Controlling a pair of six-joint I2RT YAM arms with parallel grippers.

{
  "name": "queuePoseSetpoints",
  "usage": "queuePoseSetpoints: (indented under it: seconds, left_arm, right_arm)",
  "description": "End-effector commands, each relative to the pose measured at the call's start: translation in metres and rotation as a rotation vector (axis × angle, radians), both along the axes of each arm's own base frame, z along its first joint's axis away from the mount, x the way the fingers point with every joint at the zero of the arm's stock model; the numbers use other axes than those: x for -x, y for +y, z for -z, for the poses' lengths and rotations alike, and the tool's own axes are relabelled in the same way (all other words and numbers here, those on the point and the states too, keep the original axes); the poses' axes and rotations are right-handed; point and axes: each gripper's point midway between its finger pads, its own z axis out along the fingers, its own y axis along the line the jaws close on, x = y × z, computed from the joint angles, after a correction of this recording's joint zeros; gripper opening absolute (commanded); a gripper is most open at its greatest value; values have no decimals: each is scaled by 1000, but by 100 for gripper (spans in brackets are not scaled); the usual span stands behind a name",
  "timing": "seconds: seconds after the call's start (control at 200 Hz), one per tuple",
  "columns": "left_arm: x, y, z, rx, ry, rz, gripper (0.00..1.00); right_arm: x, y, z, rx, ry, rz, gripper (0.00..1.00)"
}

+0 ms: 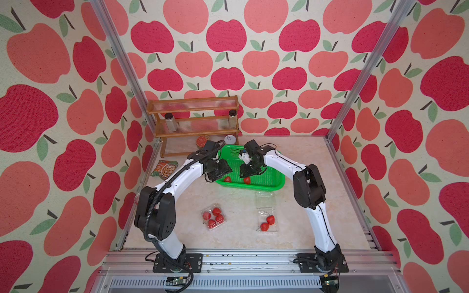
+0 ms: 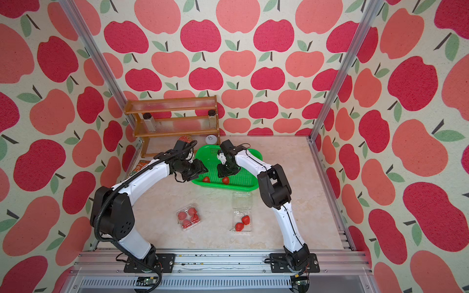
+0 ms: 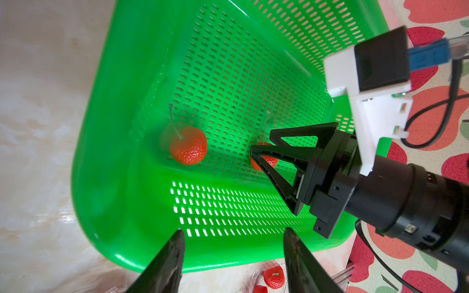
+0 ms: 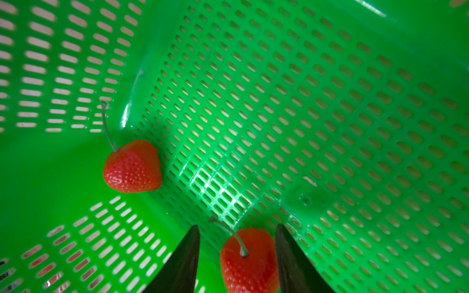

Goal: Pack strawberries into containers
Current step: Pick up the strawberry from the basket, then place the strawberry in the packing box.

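"What's closest?"

"A strawberry (image 4: pixel 250 261), right between the right jaws. They stand a bit apart around it, with a gap on one side. I think it isn't pinched yet."

"And the left jaws?"

"Wide, with nothing in them, over the edge of the green basket (image 3: pixel 114 152). The other strawberry (image 3: pixel 188 147) lies ahead of them, near a corner of the basket."

"How much is packed?"

"One box (image 1: pixel 205 210) on the desk (image 1: pixel 238 236) has four and looks shut. The open box (image 1: pixel 262 215) has two. I'd say these two berries go there, then its lid shuts."
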Motion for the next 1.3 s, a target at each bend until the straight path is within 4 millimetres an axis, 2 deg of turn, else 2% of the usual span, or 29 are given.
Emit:
queuePoseSetpoints:
  seconds: [0.0,0.07,0.175,0.26,0.29,0.445,0.55,0.64,0.755,0.89,1.01,1.16,1.296]
  left_arm:
    - [6,6,-8,11,-9,-17,60]
    - [8,8,-9,12,-10,-21,60]
    - [12,10,-10,11,-15,-23,60]
    - [15,12,-13,14,-19,-25,60]
    - [17,13,-13,12,-20,-27,60]
    - [20,16,-20,19,-48,-36,60]
    - [22,16,-28,24,-76,-41,60]
    - [23,17,-34,21,-102,-45,60]
    - [25,14,-40,34,-127,-42,60]
    - [31,8,-48,21,-168,-31,60]
    - [40,2,-50,16,-190,-25,60]
    - [52,-4,-45,4,-195,-21,60]
    - [57,-6,-46,-1,-201,-21,60]
  right_arm:
    - [0,1,7,41,-9,-20,43]
    - [-2,3,8,38,-11,-13,36]
    - [-3,4,12,36,1,-2,18]
    - [-5,8,4,9,-10,12,0]
    - [-7,8,-2,0,-25,23,0]
    - [-15,4,-55,-56,-154,59,0]
    - [-15,-7,-107,-88,-263,81,0]
    - [-5,-19,-144,-112,-314,88,0]
    - [24,-34,-171,-158,-301,97,0]
    - [74,-58,-177,-146,-278,100,0]
    - [126,-76,-167,-106,-249,83,0]
    - [174,-92,-139,-57,-187,72,0]
    - [200,-103,-102,-4,-113,78,0]
